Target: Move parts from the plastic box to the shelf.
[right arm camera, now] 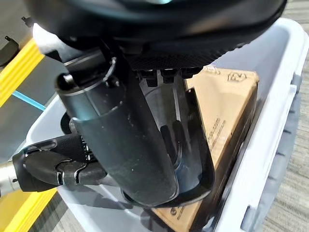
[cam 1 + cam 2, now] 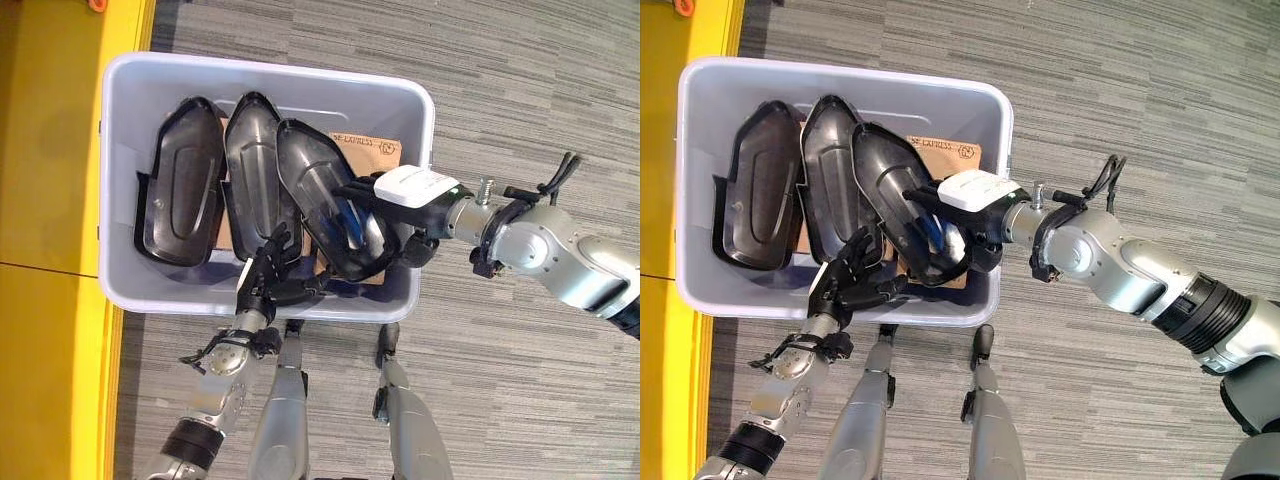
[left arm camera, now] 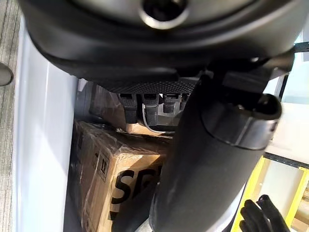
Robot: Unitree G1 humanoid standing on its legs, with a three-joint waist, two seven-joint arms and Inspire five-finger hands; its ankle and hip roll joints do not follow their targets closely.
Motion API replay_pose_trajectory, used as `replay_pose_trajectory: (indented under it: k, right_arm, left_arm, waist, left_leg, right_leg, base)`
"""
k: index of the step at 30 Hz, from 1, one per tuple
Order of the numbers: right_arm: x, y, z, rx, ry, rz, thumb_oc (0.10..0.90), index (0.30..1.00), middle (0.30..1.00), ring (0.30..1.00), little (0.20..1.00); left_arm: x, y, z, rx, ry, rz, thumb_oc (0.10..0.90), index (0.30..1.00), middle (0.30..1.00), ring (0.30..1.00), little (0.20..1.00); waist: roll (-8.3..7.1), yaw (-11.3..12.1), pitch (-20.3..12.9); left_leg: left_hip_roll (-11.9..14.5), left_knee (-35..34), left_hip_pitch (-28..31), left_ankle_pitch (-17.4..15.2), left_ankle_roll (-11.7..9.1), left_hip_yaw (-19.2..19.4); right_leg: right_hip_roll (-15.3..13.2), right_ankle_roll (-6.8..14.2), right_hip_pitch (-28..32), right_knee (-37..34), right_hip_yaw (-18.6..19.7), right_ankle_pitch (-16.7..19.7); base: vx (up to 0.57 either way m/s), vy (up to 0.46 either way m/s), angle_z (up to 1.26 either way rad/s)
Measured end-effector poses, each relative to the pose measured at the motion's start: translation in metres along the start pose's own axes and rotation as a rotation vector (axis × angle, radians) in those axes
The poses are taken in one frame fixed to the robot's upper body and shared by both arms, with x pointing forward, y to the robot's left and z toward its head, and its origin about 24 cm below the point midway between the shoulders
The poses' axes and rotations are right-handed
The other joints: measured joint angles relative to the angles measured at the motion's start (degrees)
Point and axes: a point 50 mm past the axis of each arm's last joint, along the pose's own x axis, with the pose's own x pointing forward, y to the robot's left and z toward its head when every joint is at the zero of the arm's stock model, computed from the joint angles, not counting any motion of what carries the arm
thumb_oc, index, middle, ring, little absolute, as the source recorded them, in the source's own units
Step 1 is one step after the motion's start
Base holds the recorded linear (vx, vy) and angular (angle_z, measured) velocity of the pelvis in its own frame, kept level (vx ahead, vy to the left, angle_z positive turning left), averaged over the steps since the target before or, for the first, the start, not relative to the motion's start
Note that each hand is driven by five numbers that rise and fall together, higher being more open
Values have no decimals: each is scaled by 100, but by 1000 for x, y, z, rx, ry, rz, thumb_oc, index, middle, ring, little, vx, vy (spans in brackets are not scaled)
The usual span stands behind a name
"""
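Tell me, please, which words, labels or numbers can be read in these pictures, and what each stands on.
Cardboard box inside the plastic box: a line of small dark print and a symbol along its edge, with the word "EXPRESS" readable.
The same cardboard box, in the left wrist view: large dark letters, partly hidden, not readable as a word.
Black parts: no print seen.

One thing carries print – the carton (image 2: 365,148) lying in the plastic box (image 2: 420,100) under the dark parts. Along its far edge runs a line of small dark capitals, ending in a small outlined symbol at the corner. The left wrist view shows big black block letters on the carton's side, cut off by the hand, with a few small square marks beside them – too small to make out. The right wrist view shows one more line of fine print along a carton edge.
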Motion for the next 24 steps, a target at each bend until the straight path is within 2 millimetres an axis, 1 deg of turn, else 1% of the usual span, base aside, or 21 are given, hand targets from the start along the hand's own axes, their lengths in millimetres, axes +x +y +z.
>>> replay_pose_trajectory:
  k: [3,4,6,10,14,18,22,23,24]
  right_arm:
    - [-8,-13,14,-53,-57,-22,900,1000,1000,1000,1000]
    - [-22,-24,23,-110,-87,-30,900,1000,1000,1000,1000]
    - [-26,-34,29,-136,-118,-62,900,1000,1000,1000,1000]
    - [-19,-31,38,-101,-169,-60,900,1000,1000,1000,1000]
    - [-15,-25,41,-82,-191,-48,900,1000,1000,1000,1000]
    - [-4,-16,50,-49,-237,-25,900,1000,1000,1000,1000]
    - [11,-13,55,3,-258,-36,900,1000,1000,1000,1000]
    - [15,-3,51,43,-239,-18,900,1000,1000,1000,1000]
    - [15,2,48,57,-222,-6,900,1000,1000,1000,1000]
  left_arm:
    - [0,2,1,-1,-3,7,900,1000,1000,1000,1000]
    - [0,5,2,-2,-6,21,900,1000,1000,1000,1000]
    - [0,10,3,0,-10,38,900,1000,1000,1000,1000]
    - [1,10,4,-1,-16,40,900,1000,1000,1000,1000]
    - [1,9,6,0,-21,37,900,1000,1000,1000,1000]
    - [1,9,6,0,-21,35,900,1000,1000,1000,1000]
    - [1,7,7,1,-28,33,900,1000,1000,1000,1000]
    - [2,3,8,3,-35,19,900,1000,1000,1000,1000]
    - [2,2,9,4,-37,14,900,1000,1000,1000,1000]
  waist:
    - [-48,-22,11]
    - [-130,-49,26]
    - [-271,-105,19]
    - [-294,-90,19]
    - [-294,-79,19]
    - [-293,-69,20]
    - [-292,-39,21]
    - [-290,38,22]
    - [-290,71,22]
  left_leg:
    - [6,1,43,3,1,0]
    - [7,1,84,4,-1,-9]
    - [13,1,155,9,-8,-10]
    - [11,0,136,47,-17,-34]
    - [9,1,82,53,-18,-45]
    - [10,1,73,52,-18,-44]
    - [9,1,25,58,-24,-42]
    - [7,1,-15,63,-24,-46]
    - [5,1,-26,63,-25,-54]
  right_leg:
    - [1,-1,48,3,-1,2]
    - [6,-1,88,3,-9,2]
    - [14,-1,154,5,-3,2]
    - [16,-8,132,39,-8,7]
    - [17,-12,88,38,-17,10]
    - [18,-12,83,30,-17,9]
    - [17,-13,25,42,-12,10]
    - [16,-10,-10,41,-20,7]
    - [15,-6,-11,33,-32,4]
  base:
    - [0,0,0]
    - [0,0,0]
    - [0,0,0]
    - [2,-2,1]
    - [0,0,0]
    - [0,0,0]
    - [0,0,0]
    - [0,0,0]
    - [-21,3,6]
